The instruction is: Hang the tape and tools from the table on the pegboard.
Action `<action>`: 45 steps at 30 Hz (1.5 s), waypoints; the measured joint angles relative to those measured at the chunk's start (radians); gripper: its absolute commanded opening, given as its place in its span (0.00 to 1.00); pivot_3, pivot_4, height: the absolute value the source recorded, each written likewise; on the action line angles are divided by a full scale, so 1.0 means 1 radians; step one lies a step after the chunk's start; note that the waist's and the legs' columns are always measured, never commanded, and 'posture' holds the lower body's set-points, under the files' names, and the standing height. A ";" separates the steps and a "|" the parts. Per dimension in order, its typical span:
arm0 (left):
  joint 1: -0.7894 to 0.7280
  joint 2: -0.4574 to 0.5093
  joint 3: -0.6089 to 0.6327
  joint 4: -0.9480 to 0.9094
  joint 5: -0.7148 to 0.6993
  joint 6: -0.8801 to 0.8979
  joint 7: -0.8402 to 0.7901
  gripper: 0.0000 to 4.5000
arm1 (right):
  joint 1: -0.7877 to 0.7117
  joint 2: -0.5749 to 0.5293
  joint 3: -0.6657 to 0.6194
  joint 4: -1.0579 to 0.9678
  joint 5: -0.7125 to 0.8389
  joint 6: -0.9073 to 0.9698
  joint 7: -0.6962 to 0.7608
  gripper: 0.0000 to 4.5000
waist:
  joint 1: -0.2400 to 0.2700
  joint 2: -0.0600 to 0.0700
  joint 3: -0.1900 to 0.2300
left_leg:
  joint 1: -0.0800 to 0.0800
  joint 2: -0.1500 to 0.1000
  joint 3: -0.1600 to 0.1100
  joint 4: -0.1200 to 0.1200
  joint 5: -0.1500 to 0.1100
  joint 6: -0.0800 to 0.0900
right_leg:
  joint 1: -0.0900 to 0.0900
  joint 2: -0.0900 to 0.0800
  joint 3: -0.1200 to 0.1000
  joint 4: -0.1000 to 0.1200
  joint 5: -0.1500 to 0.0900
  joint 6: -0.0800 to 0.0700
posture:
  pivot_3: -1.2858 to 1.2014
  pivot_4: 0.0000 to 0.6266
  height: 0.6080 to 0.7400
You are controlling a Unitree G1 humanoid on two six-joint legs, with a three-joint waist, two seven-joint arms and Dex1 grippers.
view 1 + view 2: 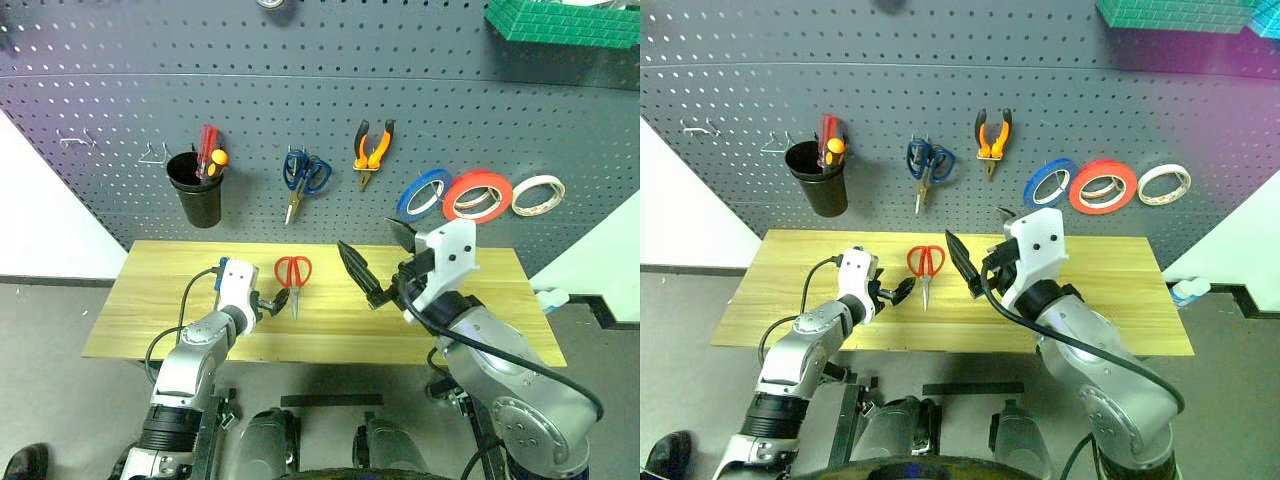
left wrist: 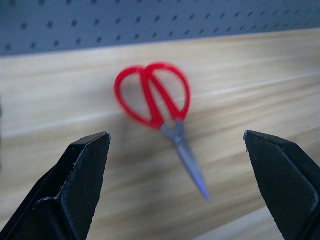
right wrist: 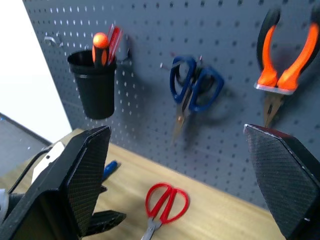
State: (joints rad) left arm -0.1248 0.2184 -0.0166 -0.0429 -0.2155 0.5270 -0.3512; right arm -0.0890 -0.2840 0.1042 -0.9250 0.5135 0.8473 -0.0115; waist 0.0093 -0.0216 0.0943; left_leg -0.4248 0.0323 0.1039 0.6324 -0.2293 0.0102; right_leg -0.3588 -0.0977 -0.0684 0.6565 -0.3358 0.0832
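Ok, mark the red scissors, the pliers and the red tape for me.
red scissors (image 1: pixel 293 271), left eye view, on the red handle loops, lying on the table.
pliers (image 1: pixel 373 146), left eye view, on the orange handles, hanging on the pegboard.
red tape (image 1: pixel 478 195), left eye view, on the ring's red band, hanging on the pegboard.

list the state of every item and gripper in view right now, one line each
red-handled scissors: lying flat on the table, closed, not held
pliers: hanging on the pegboard
red tape: hanging on the pegboard
blue-handled scissors: hanging, closed
blue roll: hanging
whitish roll: hanging
black cup: hooked on the pegboard, holding screwdrivers
left gripper: open, empty, by the red-handled scissors
right gripper: open, empty, raised above the table
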 measured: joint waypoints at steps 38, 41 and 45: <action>0.015 -0.003 0.021 -0.016 -0.049 -0.141 -0.057 1.00 | 0.394 -0.082 -0.207 0.949 -0.056 -1.060 0.859 0.99 | -0.020 0.013 -0.027 | 0.020 -0.001 0.001 -0.003 -0.005 0.000 | 0.020 -0.002 0.012 -0.008 0.000 0.001 | 0.52 0.10 1.00; 0.015 -0.002 0.028 -0.017 -0.048 -0.137 -0.048 1.00 | 0.444 -0.121 -0.212 0.929 -0.033 -1.046 0.914 0.99 | -0.024 0.015 -0.026 | 0.020 -0.001 0.001 -0.003 -0.005 0.000 | 0.020 -0.003 0.012 -0.009 -0.001 0.000 | 0.52 0.12 1.00; 0.024 0.000 0.028 -0.018 -0.045 -0.131 -0.043 1.00 | 0.469 -0.207 -0.228 0.883 -0.034 -1.042 0.976 0.99 | -0.024 0.016 -0.018 | 0.020 -0.002 0.001 -0.003 -0.005 0.000 | 0.018 -0.004 0.012 -0.009 -0.002 -0.002 | 0.51 0.14 1.00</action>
State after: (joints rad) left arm -0.1009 0.2186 0.0109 -0.0607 -0.2607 0.3963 -0.3947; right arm 0.3801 -0.4914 -0.1238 -0.0416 0.4791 -0.1943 0.9645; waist -0.0145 -0.0052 0.0763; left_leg -0.4043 0.0307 0.1046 0.6293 -0.2343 0.0106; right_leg -0.3406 -0.1016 -0.0560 0.6471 -0.3373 0.0812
